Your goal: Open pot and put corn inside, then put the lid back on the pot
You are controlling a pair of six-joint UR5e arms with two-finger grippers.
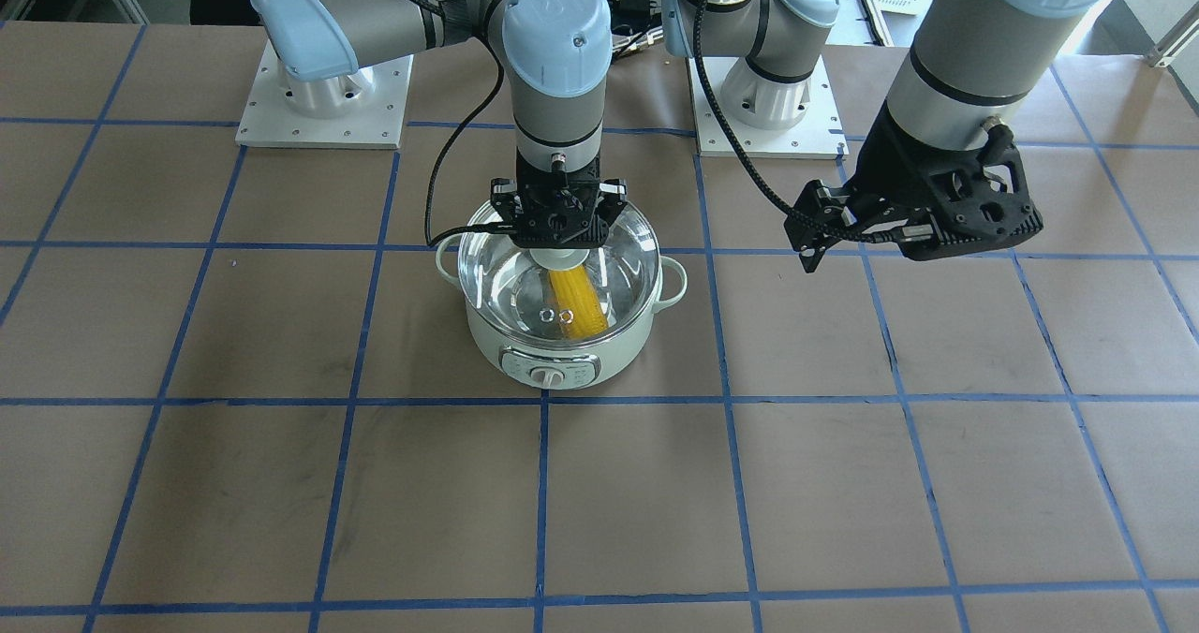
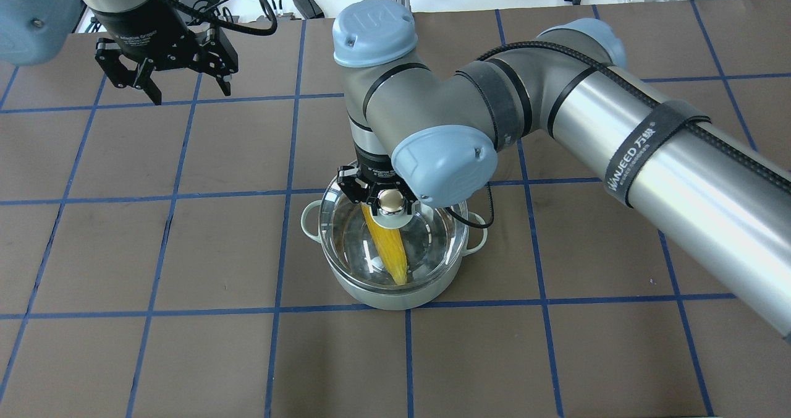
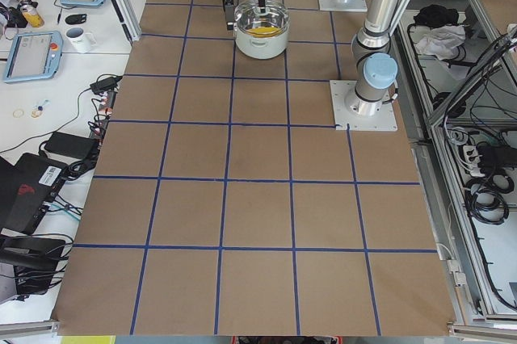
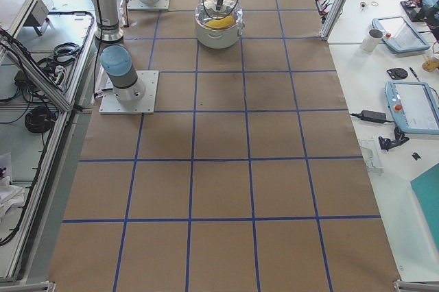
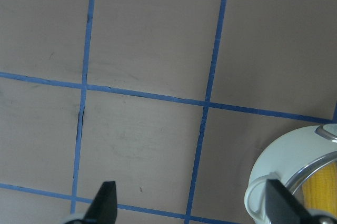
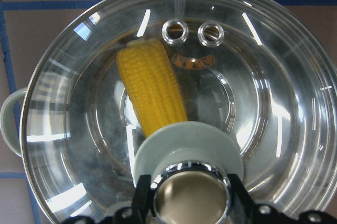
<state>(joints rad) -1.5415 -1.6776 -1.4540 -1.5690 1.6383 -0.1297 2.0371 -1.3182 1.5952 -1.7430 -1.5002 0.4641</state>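
The pale mint pot (image 1: 553, 352) stands at the table's middle, dial facing away from the robot. The clear glass lid (image 1: 501, 282) sits on its rim. The yellow corn (image 1: 576, 305) lies inside, seen through the glass, also in the right wrist view (image 6: 150, 87). My right gripper (image 1: 559, 251) points straight down over the pot, its fingers closed on both sides of the lid's metallic knob cap (image 6: 190, 197). My left gripper (image 2: 164, 90) hangs open and empty above the table, well off to the pot's side; the pot's handle and rim (image 5: 268, 171) show at its view's lower right.
The table is brown paper with a blue tape grid (image 2: 284, 192). The two arm base plates (image 1: 323, 99) lie behind the pot. A cable (image 1: 440, 174) hangs from the right wrist beside the pot. Side benches hold tablets and cups (image 3: 79, 37).
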